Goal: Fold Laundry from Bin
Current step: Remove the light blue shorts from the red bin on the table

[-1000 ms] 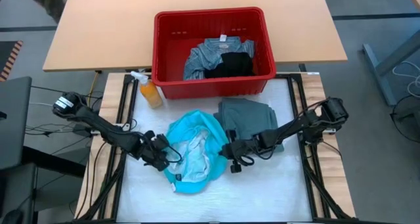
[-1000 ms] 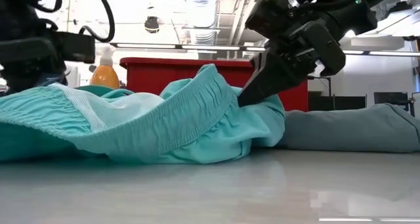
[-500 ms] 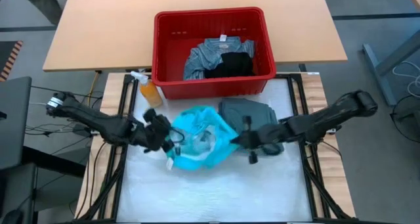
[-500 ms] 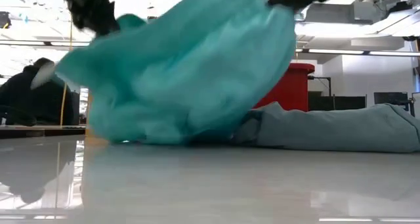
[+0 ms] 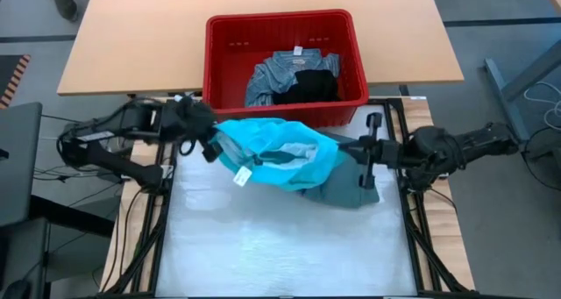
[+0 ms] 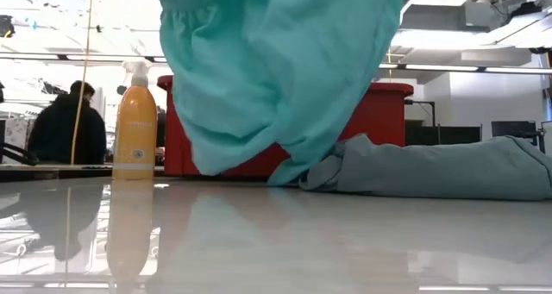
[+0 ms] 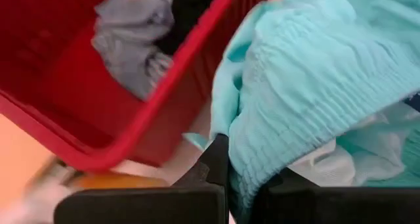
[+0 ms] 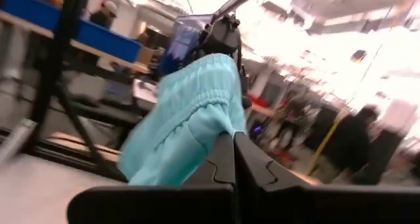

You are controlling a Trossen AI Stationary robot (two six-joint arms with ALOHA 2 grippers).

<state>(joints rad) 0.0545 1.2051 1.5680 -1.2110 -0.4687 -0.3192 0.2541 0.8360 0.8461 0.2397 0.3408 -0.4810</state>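
Lifted now, turquoise garment (image 5: 279, 154) hangs, apparently pinched between left gripper (image 5: 213, 145) and right gripper (image 5: 361, 152).

One camera looks straight down on the red bin (image 5: 285, 67). Another sits at counter height, facing the bin (image 6: 379, 117) from the front. Both wrist cameras are close to the turquoise garment (image 7: 315, 86) (image 8: 190, 119), which every view shares.

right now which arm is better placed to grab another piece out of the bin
Neither is free: the left gripper and right gripper are both shut on the turquoise garment. Once released, probably left; it hangs right beside the bin.
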